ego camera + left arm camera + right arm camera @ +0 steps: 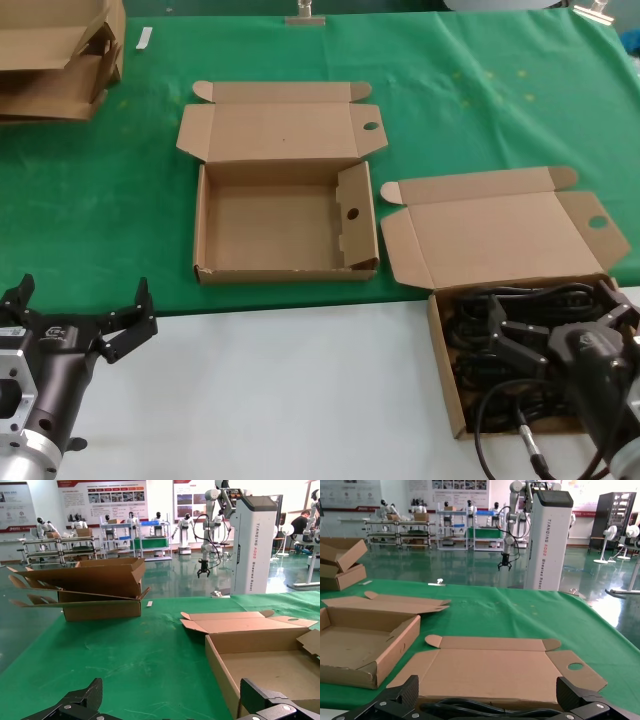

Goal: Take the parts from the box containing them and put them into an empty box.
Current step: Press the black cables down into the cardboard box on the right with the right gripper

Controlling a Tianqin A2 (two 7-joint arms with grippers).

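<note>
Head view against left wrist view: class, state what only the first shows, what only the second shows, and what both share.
Only the head view shows the box of power cords, its open lid, and the right gripper over the cords. Only the left wrist view shows the hall behind the table, with a white robot cabinet and shelving. Both show the empty box, the stack of cardboard, the green cloth and the open left gripper.
</note>
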